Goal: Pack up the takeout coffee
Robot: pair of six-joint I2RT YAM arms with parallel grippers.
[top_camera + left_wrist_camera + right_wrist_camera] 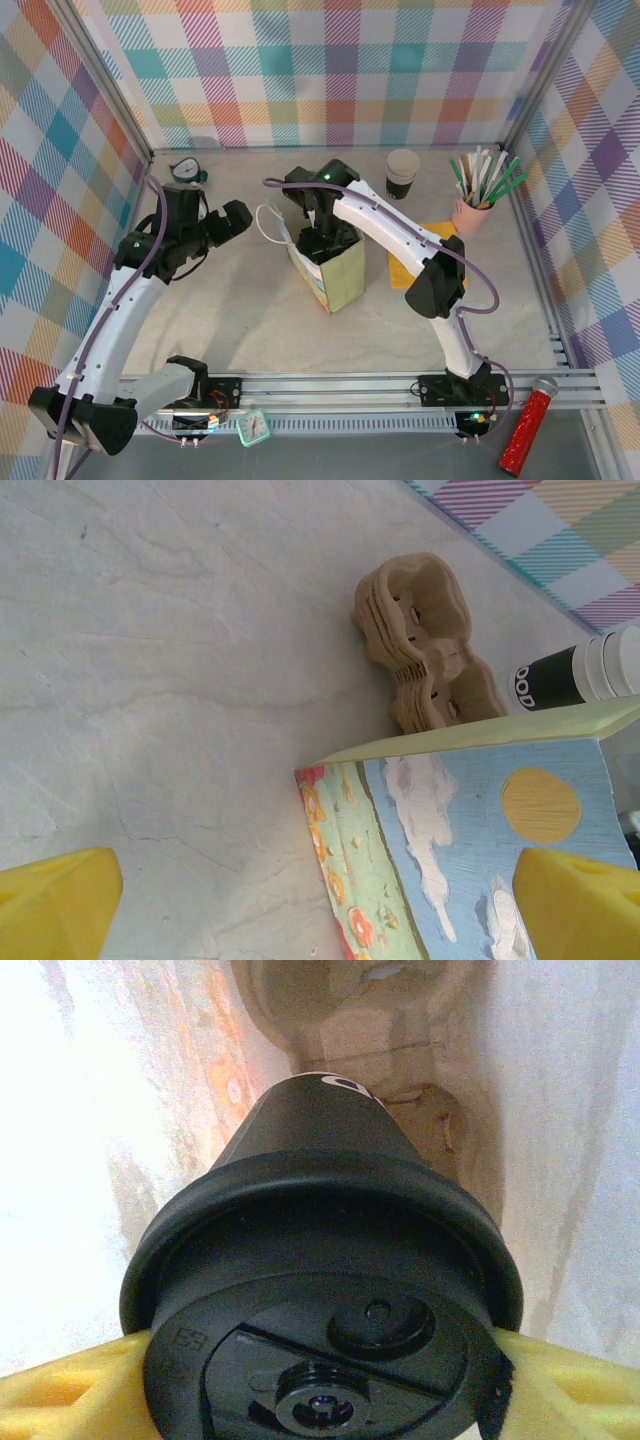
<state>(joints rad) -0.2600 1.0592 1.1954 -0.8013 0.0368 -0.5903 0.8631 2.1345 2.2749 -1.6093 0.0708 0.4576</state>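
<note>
Right gripper (320, 1385) is down in the mouth of the paper bag (345, 275), its yellow fingers (70, 1390) clamped on either side of the glossy lid of the takeout coffee (320, 1210). The coffee hangs inside the bag, lid up toward the wrist and base pointing straight down. Its long axis runs vertical, directly below the gripper. Underneath it sits a brown pulp carrier (370, 1020) on the bag floor, and the cup's base looks lined up over one of its wells, though whether it touches I can't tell.

Room is tight. The pale bag walls close in on both sides of the lid, so the way on looks to be straight down and then straight up out again, with little room to swing sideways.

Left gripper (238, 220) hangs just left of the bag with jaws wide apart, holding nothing. It faces the bag's painted side, with bare bench (180, 680) around it. The right arm is plainly the nearer one.
</note>
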